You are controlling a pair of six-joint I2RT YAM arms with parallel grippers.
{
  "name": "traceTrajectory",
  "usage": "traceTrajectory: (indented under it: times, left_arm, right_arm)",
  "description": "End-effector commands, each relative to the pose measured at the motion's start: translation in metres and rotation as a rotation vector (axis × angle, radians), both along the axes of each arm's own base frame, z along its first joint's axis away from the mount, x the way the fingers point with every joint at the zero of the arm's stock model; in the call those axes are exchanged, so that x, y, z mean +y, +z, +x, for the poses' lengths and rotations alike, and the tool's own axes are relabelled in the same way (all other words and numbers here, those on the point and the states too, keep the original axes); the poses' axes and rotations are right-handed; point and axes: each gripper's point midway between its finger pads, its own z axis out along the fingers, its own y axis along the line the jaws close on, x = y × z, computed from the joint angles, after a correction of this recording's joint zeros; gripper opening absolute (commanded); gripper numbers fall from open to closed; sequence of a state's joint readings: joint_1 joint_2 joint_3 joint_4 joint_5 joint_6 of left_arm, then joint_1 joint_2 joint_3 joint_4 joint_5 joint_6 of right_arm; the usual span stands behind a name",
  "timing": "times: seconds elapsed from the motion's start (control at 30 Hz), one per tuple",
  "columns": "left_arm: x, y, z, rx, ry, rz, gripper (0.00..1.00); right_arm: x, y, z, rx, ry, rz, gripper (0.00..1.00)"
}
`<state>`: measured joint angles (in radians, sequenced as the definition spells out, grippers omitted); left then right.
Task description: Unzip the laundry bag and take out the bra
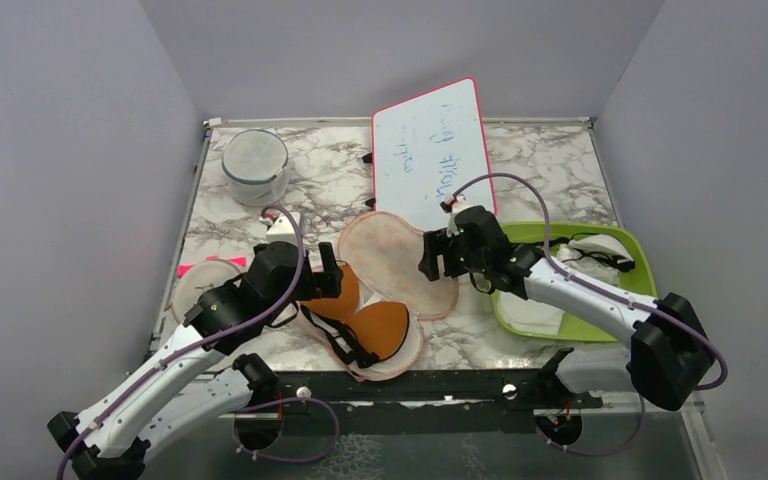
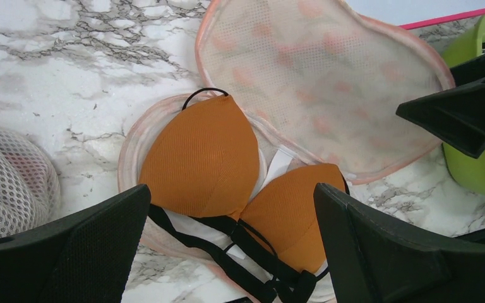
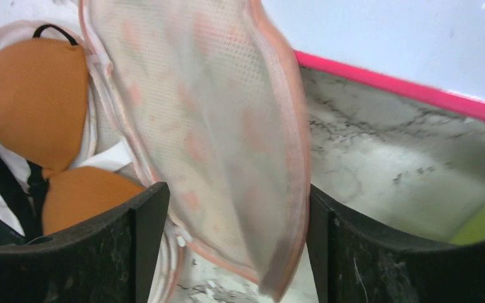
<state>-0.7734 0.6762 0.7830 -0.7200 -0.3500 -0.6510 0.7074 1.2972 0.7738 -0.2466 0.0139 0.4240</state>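
The bag (image 2: 316,82) is fine mesh cloth; the bra (image 2: 202,158) is matt ribbed fabric. The tabletop (image 2: 69,95) looks like smooth marble, the fingers (image 2: 385,252) matt black plastic.

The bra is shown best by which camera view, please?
Left wrist view: both cups of the bra and its black straps show large. The top view shows it small; the right wrist view crops it at the edge.
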Motion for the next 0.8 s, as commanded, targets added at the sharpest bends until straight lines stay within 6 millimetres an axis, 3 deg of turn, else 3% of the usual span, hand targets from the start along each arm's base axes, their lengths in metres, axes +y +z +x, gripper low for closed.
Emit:
traceTrajectory:
  times: [0.0, 0.17, 0.27, 0.43, 0.63, 0.77]
  left_arm:
    - [-0.004, 0.02, 0.004, -0.054, -0.057, 0.017, 0.99]
    - [0.0, 0.023, 0.015, -0.114, -0.066, 0.088, 0.99]
    - [0.002, 0.028, 0.023, -0.168, -0.068, 0.121, 0.99]
    - [0.002, 0.034, 0.035, -0.26, -0.093, 0.174, 0.99]
    - [-0.003, 0.035, 0.037, -0.291, -0.117, 0.167, 0.99]
    - [-0.005, 0.034, 0.038, -0.291, -0.125, 0.166, 0.99]
  right_arm:
    - [-0.016, 0.031, 0.005, -0.12, 0.04, -0.087, 0.78]
    - [-0.009, 0.063, -0.023, -0.135, 0.165, 0.011, 0.85]
    - [0.01, 0.071, -0.053, -0.074, 0.294, 0.14, 0.85]
    - [0.041, 0.062, -0.098, 0.104, 0.461, 0.368, 0.8]
    - [0.056, 0.04, -0.111, 0.264, 0.501, 0.448, 0.8]
    - [0.06, 0.013, -0.103, 0.35, 0.423, 0.422, 0.82]
